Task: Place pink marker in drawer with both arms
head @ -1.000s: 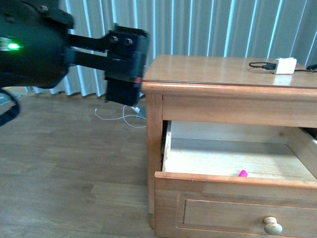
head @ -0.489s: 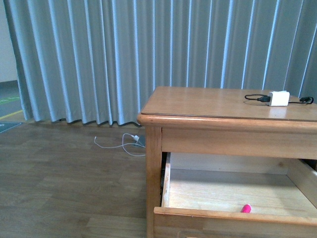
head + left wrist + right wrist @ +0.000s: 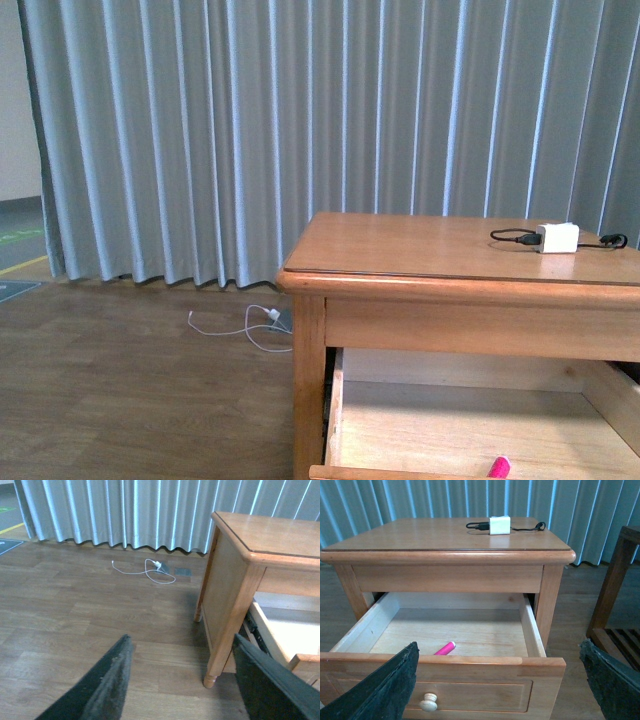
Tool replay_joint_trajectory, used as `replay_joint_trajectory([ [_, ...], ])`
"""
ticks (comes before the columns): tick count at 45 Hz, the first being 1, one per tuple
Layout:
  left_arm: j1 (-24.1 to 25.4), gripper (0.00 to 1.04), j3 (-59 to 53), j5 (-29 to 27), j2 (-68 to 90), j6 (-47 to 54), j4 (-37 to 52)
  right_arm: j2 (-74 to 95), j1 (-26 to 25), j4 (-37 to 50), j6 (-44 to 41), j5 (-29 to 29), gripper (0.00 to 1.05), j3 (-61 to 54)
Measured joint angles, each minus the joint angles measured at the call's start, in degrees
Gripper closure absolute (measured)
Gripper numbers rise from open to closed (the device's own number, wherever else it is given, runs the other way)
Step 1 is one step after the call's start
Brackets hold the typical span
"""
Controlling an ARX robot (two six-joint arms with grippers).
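The pink marker (image 3: 444,648) lies flat on the pale floor of the pulled-out drawer (image 3: 470,682), close behind its front board. In the front view only the marker's tip (image 3: 498,467) shows, above the drawer's front edge (image 3: 400,472). My right gripper (image 3: 499,645) hangs open in front of the drawer, its fingers (image 3: 385,690) spread wide to either side of the front panel and holding nothing. My left gripper (image 3: 181,637) is open and empty over the floor, beside the cabinet's leg (image 3: 212,665). Neither arm shows in the front view.
On the cabinet top (image 3: 420,250) sits a white charger block (image 3: 558,238) with a black cable. A white cable (image 3: 150,570) lies on the wooden floor by the grey curtain (image 3: 250,140). A dark wooden frame (image 3: 615,595) stands beside the cabinet. The drawer's pale knob (image 3: 428,702) faces my right gripper.
The left arm has left the front view. The cabinet now sits lower in that view, with more curtain above it. The marker stays in the drawer.
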Motion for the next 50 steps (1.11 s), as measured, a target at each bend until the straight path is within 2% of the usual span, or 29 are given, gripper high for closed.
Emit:
replay_joint_trajectory([
  [2, 0.7, 0.49, -0.9, 0.7, -0.7, 0.7, 0.0, 0.0, 0.0, 0.0, 0.0, 0.0, 0.09, 0.0],
  [6, 5.6, 0.66, -2.5, 6.7, -2.6, 1.7, -0.1, 0.0, 0.0, 0.0, 0.0, 0.0, 0.09, 0.0],
  [15, 7.4, 1.00, -4.9, 7.2, -5.9, 2.3, -0.8, 0.0, 0.0, 0.0, 0.0, 0.0, 0.09, 0.0],
  [16, 7.4, 1.01, -5.1, 7.3, -6.1, 2.2, -0.9, 0.0, 0.0, 0.0, 0.0, 0.0, 0.09, 0.0],
  [36, 7.4, 1.01, -8.1, 7.3, -12.6, 2.6, -4.2, 0.0, 0.0, 0.0, 0.0, 0.0, 0.09, 0.0],
  [41, 7.5, 1.01, -9.0, 7.4, -20.0, 2.7, -12.1, 0.0, 0.0, 0.0, 0.0, 0.0, 0.09, 0.0],
  [50, 7.5, 1.01, -9.0, 7.3, -23.0, 2.7, -12.7, 0.0, 0.0, 0.0, 0.0, 0.0, 0.09, -0.1],
])
